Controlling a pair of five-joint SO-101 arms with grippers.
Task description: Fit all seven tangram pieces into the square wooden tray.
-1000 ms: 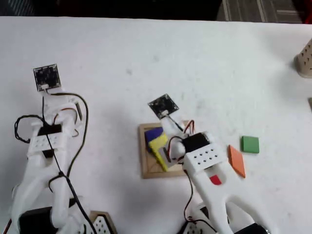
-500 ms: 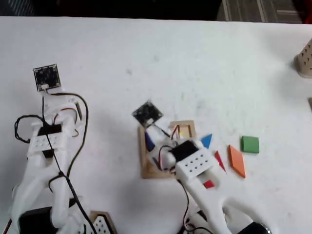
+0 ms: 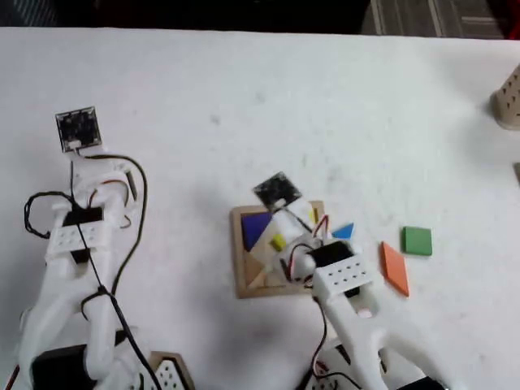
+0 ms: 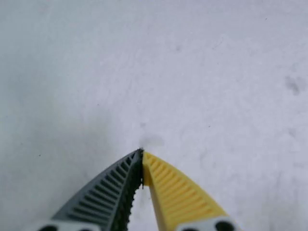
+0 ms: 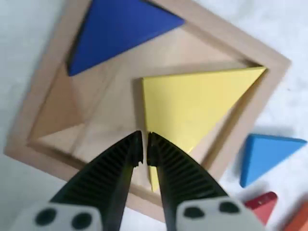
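Observation:
The square wooden tray [image 3: 240, 284] lies at the table's middle with my right arm [image 3: 337, 272] over it. In the right wrist view the tray [image 5: 48, 84] holds a dark blue triangle [image 5: 120, 29] and a yellow triangle [image 5: 192, 106]. My right gripper [image 5: 144, 144] is shut and empty, just above the yellow triangle's corner. Beside the tray lie a small blue triangle [image 5: 267, 154] [image 3: 343, 231] and a red piece [image 5: 262, 204]. An orange parallelogram [image 3: 395, 268] and a green square [image 3: 417, 240] lie farther right. My left gripper [image 4: 142, 154] is shut over bare table.
The left arm [image 3: 77, 236] stands at the left, well away from the tray. A beige pegged object [image 3: 508, 97] sits at the far right edge. The white table stretches open behind the tray.
My right arm shifted slightly left over the tray, then back right, and now sits over its right side. The left arm has not moved.

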